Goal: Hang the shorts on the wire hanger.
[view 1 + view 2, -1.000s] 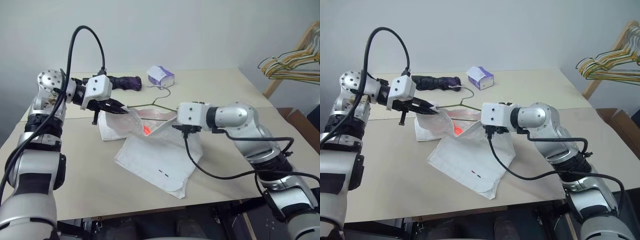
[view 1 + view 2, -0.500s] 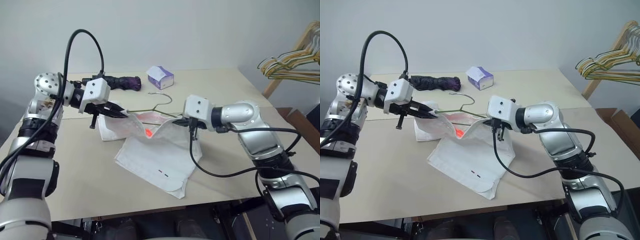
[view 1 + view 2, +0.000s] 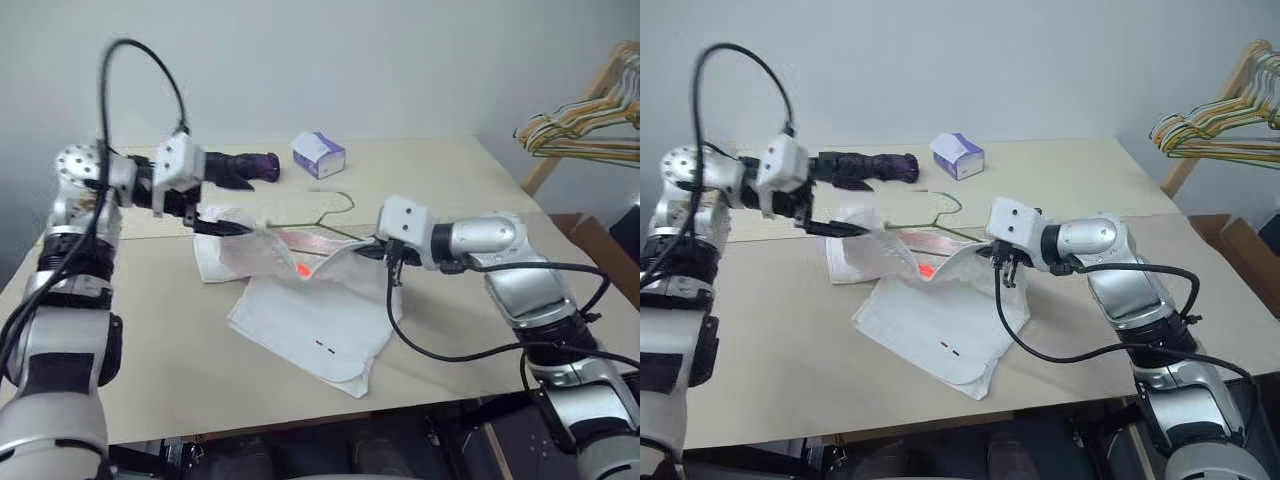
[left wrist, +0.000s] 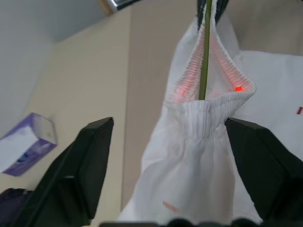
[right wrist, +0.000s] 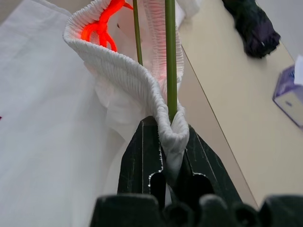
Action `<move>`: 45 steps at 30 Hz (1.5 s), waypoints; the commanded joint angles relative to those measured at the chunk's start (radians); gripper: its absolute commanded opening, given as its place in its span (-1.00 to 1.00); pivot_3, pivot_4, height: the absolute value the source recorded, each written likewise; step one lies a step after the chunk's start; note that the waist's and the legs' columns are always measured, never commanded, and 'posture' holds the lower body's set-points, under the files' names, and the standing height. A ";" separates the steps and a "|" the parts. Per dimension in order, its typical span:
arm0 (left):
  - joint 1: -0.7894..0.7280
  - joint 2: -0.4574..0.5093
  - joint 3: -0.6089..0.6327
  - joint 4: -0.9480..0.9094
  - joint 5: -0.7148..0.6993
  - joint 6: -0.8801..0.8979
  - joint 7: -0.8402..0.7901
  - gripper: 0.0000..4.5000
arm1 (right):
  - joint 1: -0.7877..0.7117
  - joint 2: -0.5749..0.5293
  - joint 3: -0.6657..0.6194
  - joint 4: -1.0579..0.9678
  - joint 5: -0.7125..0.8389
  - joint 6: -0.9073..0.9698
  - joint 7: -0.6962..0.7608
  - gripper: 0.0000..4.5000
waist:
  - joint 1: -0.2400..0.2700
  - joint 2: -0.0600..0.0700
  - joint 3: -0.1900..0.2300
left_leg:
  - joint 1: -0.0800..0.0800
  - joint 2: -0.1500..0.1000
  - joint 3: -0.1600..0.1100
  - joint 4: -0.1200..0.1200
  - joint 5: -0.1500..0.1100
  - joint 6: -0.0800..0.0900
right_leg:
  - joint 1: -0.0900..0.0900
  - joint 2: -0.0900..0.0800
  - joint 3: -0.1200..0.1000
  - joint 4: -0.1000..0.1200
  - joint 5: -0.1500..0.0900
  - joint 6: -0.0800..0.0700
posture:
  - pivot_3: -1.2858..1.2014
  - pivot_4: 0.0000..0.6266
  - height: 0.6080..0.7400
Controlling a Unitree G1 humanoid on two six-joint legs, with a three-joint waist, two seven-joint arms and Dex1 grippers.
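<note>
The white shorts (image 3: 312, 322) lie spread on the table with the gathered waistband (image 4: 204, 115) lifted off it. The thin olive wire hanger (image 3: 322, 214) runs through the waistband opening, its hook (image 3: 951, 204) toward the back of the table. My right gripper (image 5: 173, 141) is shut on the right end of the waistband, with the hanger wire (image 5: 171, 61) pinched in the same fold. My left gripper (image 4: 170, 126) is open, its black fingers (image 4: 90, 161) spread wide on either side of the waistband's left end, just short of it.
A white-and-purple tissue box (image 3: 318, 155) and a dark purple rolled bundle (image 3: 245, 165) sit at the back of the table (image 3: 170, 350). A wooden rack with yellow and green hangers (image 3: 585, 125) stands off the table's right side.
My left gripper has opened and let go of the waistband's left end. My right gripper has shut on the waistband and shifted right.
</note>
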 commanded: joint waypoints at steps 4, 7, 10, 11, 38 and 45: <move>0.145 0.021 0.205 -0.185 -0.153 0.156 0.077 1.00 | 0.071 0.013 -0.147 -0.107 0.051 0.181 -0.139 -0.98 | -0.014 0.000 0.000 | 0.001 0.001 -0.005 0.000 0.000 0.000 | 0.001 0.000 0.000 0.001 0.000 0.000 | -0.09 -1.00 1.00; 0.271 -0.014 0.252 -0.336 -0.218 0.246 0.137 1.00 | 0.097 0.028 -0.212 -0.175 0.073 0.362 -0.214 -0.98 | -0.016 0.000 0.000 | 0.002 0.001 -0.007 0.001 0.000 0.000 | 0.002 0.000 0.000 0.002 0.000 0.000 | -0.10 -1.00 1.00; 0.391 -0.058 0.283 -0.503 -0.289 0.333 0.195 1.00 | 0.086 0.088 -0.325 -0.252 0.098 0.628 -0.323 -0.98 | -0.018 0.000 -0.001 | 0.002 0.001 -0.008 0.000 0.000 0.000 | 0.001 0.000 0.000 0.005 0.000 0.000 | -0.10 -1.00 1.00; 0.420 -0.071 0.292 -0.550 -0.314 0.361 0.212 1.00 | 0.081 0.107 -0.356 -0.276 0.100 0.697 -0.354 -0.98 | -0.018 0.000 -0.001 | 0.002 0.001 -0.008 0.000 0.000 0.000 | 0.001 0.000 0.000 0.008 0.000 -0.001 | -0.11 -1.00 1.00; 0.545 -0.261 0.283 -0.857 -0.436 0.502 0.450 1.00 | -0.328 0.173 -0.855 0.008 -0.428 1.051 -1.054 -0.98 | -0.128 0.018 -0.012 | 0.017 -0.003 -0.010 -0.009 0.000 0.000 | 0.016 0.000 0.004 -0.003 0.000 -0.001 | -0.15 -1.00 1.00; 0.550 -0.252 0.274 -0.885 -0.424 0.521 0.480 1.00 | -0.474 0.080 -0.918 0.255 -0.351 0.909 -1.093 -0.98 | -0.132 0.018 -0.011 | 0.020 -0.003 -0.008 -0.011 0.000 0.000 | 0.018 0.000 0.007 -0.006 0.000 -0.001 | -0.13 -1.00 1.00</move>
